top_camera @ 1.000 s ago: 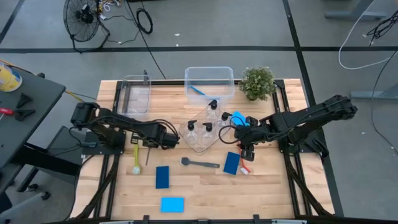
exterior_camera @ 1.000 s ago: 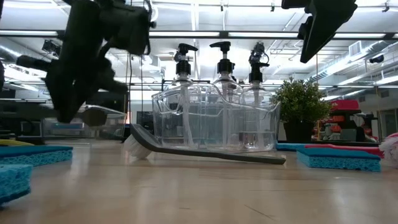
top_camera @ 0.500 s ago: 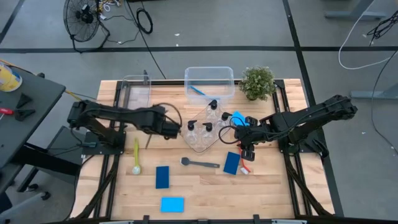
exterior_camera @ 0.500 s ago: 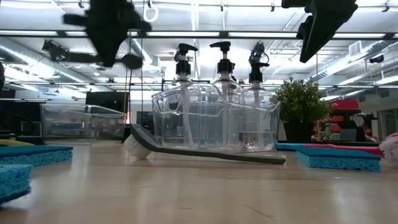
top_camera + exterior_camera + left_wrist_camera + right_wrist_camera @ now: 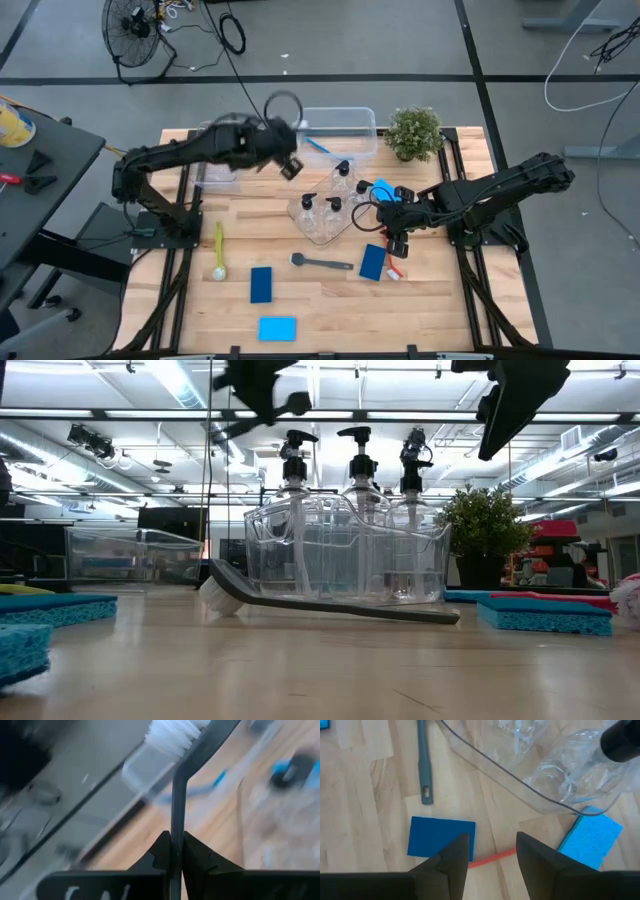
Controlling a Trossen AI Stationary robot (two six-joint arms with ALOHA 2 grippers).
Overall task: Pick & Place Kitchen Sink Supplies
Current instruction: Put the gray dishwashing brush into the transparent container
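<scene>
My left gripper [image 5: 288,165] hangs high over the table's far middle, near the large clear bin [image 5: 337,112], shut on a slim dark brush with white bristles [image 5: 172,730]. My right gripper [image 5: 397,243] is open and hovers over a dark-blue sponge [image 5: 441,837] and a red brush handle [image 5: 492,859]. Four pump bottles stand in a clear tray [image 5: 322,232]. A grey brush [image 5: 322,263], a yellow-green brush [image 5: 219,250], a dark-blue sponge [image 5: 261,284] and a light-blue sponge [image 5: 277,328] lie flat on the wood. A blue brush [image 5: 318,145] lies in the large bin. My left gripper pinches the dark brush's handle [image 5: 176,815] between its two fingers. The handle runs forward along the fingers, with the bristle head past their tips. The brush is lifted clear of the table.
A second clear bin [image 5: 218,155] sits at the far left and a potted plant [image 5: 413,132] at the far right. A light-blue sponge [image 5: 383,190] lies beside the tray. Bare wood lies along the near edge.
My left gripper has risen from just above the table's left middle and swung toward the far edge, now high near the large bin. The dark brush no longer lies beside the yellow-green brush; it is lifted clear in the gripper.
</scene>
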